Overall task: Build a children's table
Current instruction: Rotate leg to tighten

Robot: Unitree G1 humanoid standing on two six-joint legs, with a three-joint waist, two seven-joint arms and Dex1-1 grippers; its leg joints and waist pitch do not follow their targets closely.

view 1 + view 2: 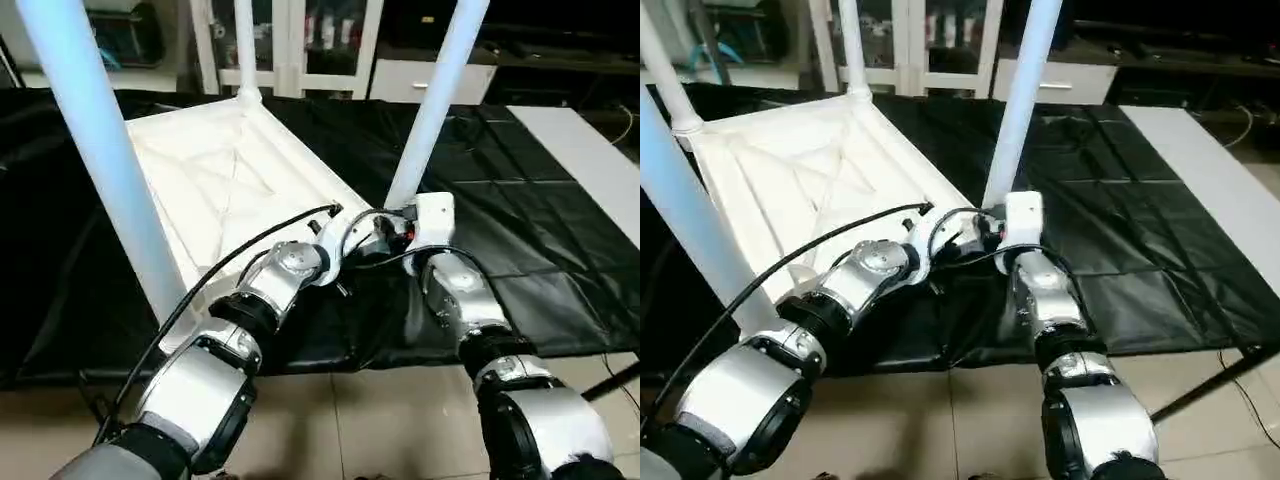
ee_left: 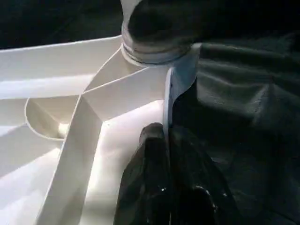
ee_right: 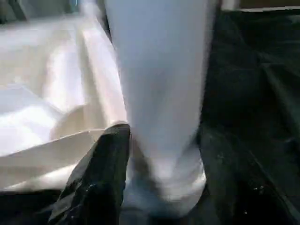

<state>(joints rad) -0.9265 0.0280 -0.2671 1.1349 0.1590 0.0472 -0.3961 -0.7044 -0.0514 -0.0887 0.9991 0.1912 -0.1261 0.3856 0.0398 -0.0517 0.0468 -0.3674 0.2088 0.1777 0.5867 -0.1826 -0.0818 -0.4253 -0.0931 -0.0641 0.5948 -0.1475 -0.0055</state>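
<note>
Four legs (image 1: pixel 437 110) stand in the upturned top (image 1: pixel 230 170); left jaws pinch its rim, right jaws seemingly grip the near leg, perhaps tightening

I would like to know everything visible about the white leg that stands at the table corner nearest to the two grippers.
The long tapered white tube leg looks like smooth plastic. It stands nearly upright, leaning slightly, with its wider base collar seated in the round corner socket of the upside-down white ribbed plastic tabletop, which lies on black sheeting. The right gripper has its fingers on either side of the leg's base. The left gripper is shut on the tabletop's edge wall, just beside that socket.
</note>
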